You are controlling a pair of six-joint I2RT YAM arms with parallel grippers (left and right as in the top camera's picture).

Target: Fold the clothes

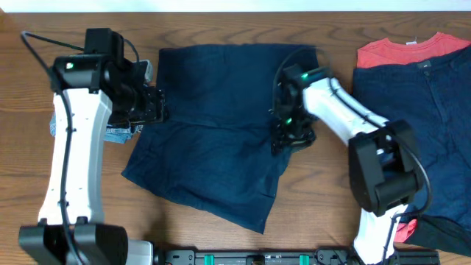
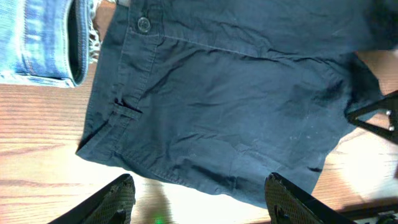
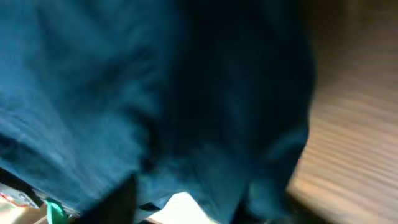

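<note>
Overhead, the navy shorts [image 1: 213, 125] are seen spread on the surface [image 1: 191, 232]; their button [image 2: 143, 24] and belt loop [image 2: 127, 111] are shown only by the left wrist. The left jaws are held wide open, empty, shorts just beyond them. How the right jaws stand cannot be told.

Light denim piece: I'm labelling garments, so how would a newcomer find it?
Start at the dark navy shorts spread in the middle. Beyond their left edge, partly under the left arm, lies the light denim piece. It alone is pale blue with a frayed edge.
</note>
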